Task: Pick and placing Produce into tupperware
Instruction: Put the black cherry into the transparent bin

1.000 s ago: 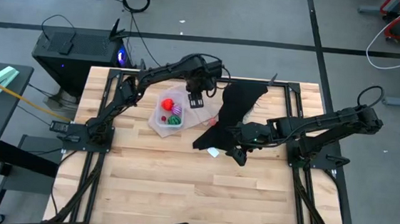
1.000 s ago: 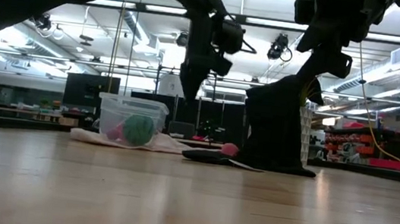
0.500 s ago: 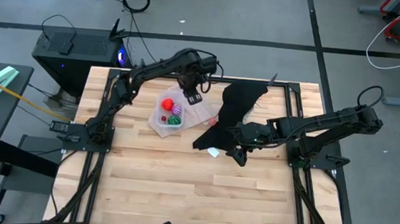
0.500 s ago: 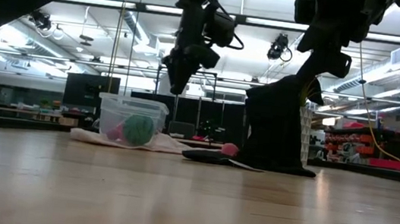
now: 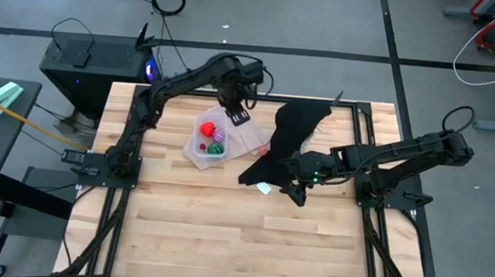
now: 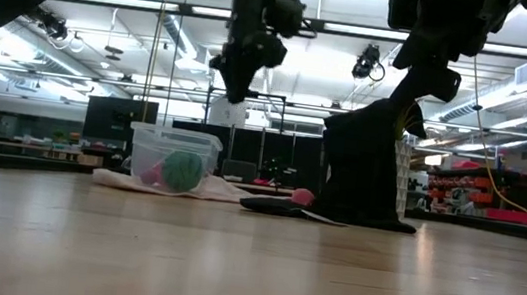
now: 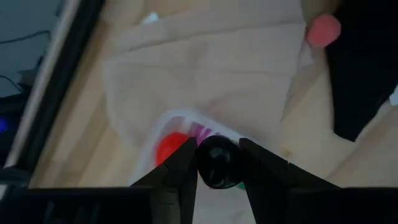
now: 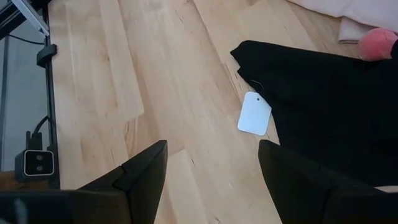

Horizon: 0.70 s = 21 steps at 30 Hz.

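The clear tupperware (image 5: pixel 210 143) stands on a pale sheet and holds a red ball (image 5: pixel 205 129), a green striped piece (image 5: pixel 217 148) and a magenta piece (image 5: pixel 216 136). It also shows in the low view (image 6: pixel 173 159) and the left wrist view (image 7: pixel 177 121). My left gripper (image 5: pixel 236 116) hangs above the tupperware's far right side, shut on a small dark round piece (image 7: pixel 217 163). A pink ball (image 7: pixel 324 29) lies on the table at the black cloth's edge. My right gripper (image 8: pixel 211 171) is open and empty above the table beside the black cloth (image 5: pixel 287 146). My left gripper pinches the small dark round piece by its two opposite sides (image 7: pixel 200 163) between its two fingers. The fingers point down from above. The piece is lifted clear, high over the tupperware.
The pale sheet (image 5: pixel 246 135) spreads under and to the right of the tupperware. The black cloth lies heaped at mid-table, a small white scrap (image 8: pixel 254 114) at its near edge. The table's near half is bare wood (image 5: pixel 240 235).
My left gripper has risen above the tupperware's far right side, keeping the dark piece between its fingers.
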Each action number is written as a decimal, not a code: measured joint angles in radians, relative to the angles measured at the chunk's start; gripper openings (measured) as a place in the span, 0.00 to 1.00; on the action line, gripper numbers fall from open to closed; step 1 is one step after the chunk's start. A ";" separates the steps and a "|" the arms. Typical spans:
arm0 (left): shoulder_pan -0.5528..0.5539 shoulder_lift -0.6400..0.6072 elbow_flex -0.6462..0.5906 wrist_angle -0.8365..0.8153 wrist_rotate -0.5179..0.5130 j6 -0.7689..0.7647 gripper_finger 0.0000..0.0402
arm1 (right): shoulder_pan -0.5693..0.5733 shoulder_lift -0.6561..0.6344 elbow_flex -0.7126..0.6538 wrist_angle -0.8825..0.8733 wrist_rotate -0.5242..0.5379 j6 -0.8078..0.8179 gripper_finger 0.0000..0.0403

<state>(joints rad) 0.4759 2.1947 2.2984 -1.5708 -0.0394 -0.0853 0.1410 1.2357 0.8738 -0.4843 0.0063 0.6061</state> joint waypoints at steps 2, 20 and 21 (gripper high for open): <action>0.012 -0.041 -0.020 0.000 -0.001 -0.001 0.29 | 0.000 0.000 0.000 0.000 0.000 -0.005 0.64; 0.020 -0.299 -0.611 0.157 -0.009 0.013 0.29 | -0.001 0.000 0.000 0.004 0.019 -0.036 0.64; 0.012 -0.299 -0.624 0.186 -0.008 0.013 0.29 | -0.001 0.000 0.000 0.004 0.019 -0.032 0.64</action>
<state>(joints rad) 0.4876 1.8960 1.6748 -1.3850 -0.0479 -0.0724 0.1402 1.2357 0.8738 -0.4798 0.0255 0.5744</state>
